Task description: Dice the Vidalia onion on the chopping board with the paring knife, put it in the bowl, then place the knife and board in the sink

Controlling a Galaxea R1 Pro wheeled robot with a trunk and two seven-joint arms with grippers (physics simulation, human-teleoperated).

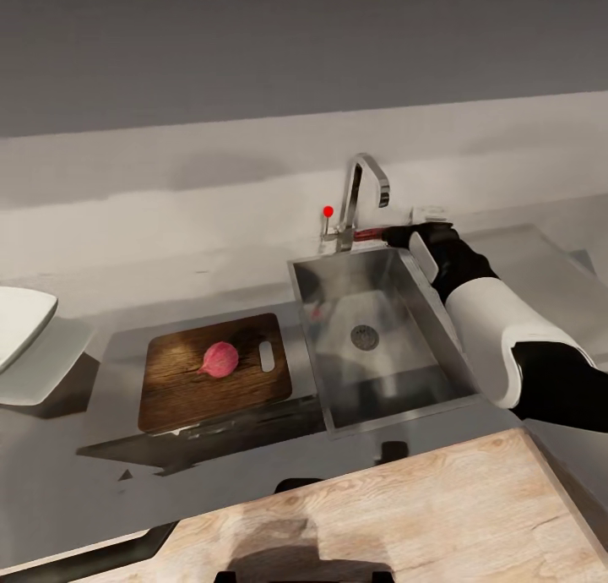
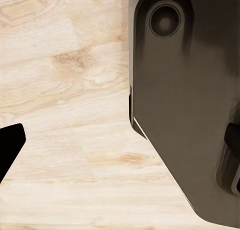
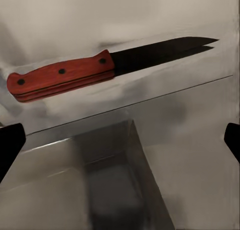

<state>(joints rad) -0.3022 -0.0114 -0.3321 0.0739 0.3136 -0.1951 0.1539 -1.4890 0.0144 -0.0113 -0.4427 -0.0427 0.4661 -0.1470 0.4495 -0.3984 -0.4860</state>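
Note:
The pinkish Vidalia onion (image 1: 221,359) lies on the dark brown chopping board (image 1: 186,389), on the countertop (image 1: 211,287) left of the sink (image 1: 338,389). The steel basin holds nothing. Behind its back rim lies the paring knife (image 3: 60,76), flat on the counter with its blade (image 3: 160,51) pointing away from the faucet; only a red sliver of the knife (image 1: 371,233) shows in the head view. My right gripper (image 3: 120,145) hovers open just short of it, over the basin's back corner, its fingertips (image 3: 10,145) wide apart. My left gripper (image 2: 120,145) is open, empty, over light wood.
The white bowl (image 1: 19,321) stands at the far left edge of the counter. The chrome faucet (image 1: 361,196) with its red-tipped lever (image 1: 328,211) rises right beside the knife. A light wooden surface (image 1: 397,515) fills the foreground; a dark robot body part (image 2: 190,105) is near the left gripper.

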